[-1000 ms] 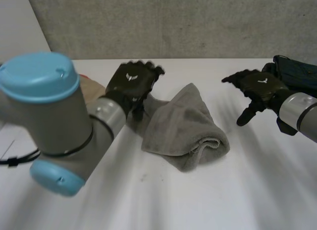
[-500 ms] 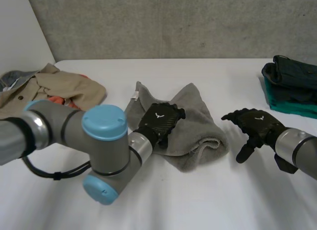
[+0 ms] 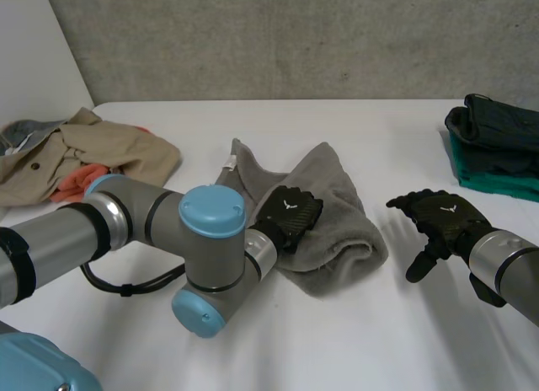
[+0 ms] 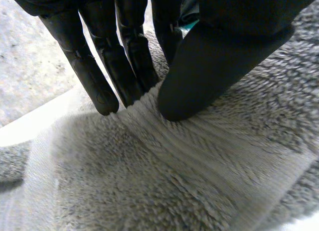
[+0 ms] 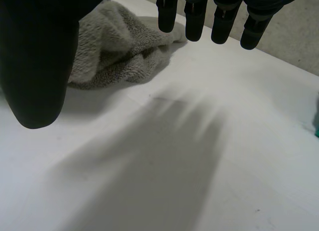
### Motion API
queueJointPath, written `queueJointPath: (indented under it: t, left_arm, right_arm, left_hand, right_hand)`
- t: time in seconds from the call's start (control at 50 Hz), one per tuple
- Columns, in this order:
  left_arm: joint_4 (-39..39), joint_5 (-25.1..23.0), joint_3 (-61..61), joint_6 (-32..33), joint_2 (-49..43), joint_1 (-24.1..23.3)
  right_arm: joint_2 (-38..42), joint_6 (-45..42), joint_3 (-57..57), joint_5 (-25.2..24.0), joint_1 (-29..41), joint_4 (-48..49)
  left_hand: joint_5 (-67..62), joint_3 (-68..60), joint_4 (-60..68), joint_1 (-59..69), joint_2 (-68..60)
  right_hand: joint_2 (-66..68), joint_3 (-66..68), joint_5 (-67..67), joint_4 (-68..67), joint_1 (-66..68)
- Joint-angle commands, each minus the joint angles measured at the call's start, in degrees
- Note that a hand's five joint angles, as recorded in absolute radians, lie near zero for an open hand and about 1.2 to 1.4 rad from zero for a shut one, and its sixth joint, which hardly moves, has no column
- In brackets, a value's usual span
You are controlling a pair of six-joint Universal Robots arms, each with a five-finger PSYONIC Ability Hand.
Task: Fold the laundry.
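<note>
Grey towel lies bunched in the middle of the table, with one rolled fold facing the near edge and two peaks pointing to the far edge. Left hand is on the towel's left half. In the left wrist view its fingers and thumb dig into the pile and pinch a raised ridge of cloth between them. Right hand hovers over bare table just right of the towel, apart from it, with its fingers spread and relaxed and its thumb out wide, holding nothing. Beige garment is heaped at the table's left edge with an orange cloth under it. Dark green folded stack sits at the right edge.
</note>
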State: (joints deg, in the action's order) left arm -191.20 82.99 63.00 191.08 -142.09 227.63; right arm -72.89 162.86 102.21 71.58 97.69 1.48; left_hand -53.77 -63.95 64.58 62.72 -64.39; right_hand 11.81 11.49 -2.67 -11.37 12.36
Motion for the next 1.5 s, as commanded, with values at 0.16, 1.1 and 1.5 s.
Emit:
queueJointPath:
  t: [0.16, 1.1, 1.5]
  left_arm:
    - [3.7, -0.4, 3.3, -0.2, 8.7, 0.5]
    - [4.0, 3.4, 3.3, -0.7, 9.5, -1.1]
    - [3.6, 4.9, 3.5, -0.3, 25.5, 0.1]
  right_arm:
    - [0.2, 1.6, -0.3, -0.2, -0.6, 0.0]
    - [2.0, 11.9, -0.3, -0.7, 2.2, -0.3]
    - [12.6, 29.3, -12.5, 1.1, 13.8, 2.2]
  left_hand:
    - [29.5, 29.7, -30.3, -28.4, 30.1]
    - [-16.2, -16.0, 15.4, 17.3, -15.6]
    - [-16.2, -16.0, 15.4, 17.3, -15.6]
  right_hand:
    - [0.8, 1.1, 0.1, -1.2, 0.2]
    - [1.1, 1.5, -0.3, -1.6, 0.6]
    - [68.2, 68.5, -67.3, -68.6, 67.6]
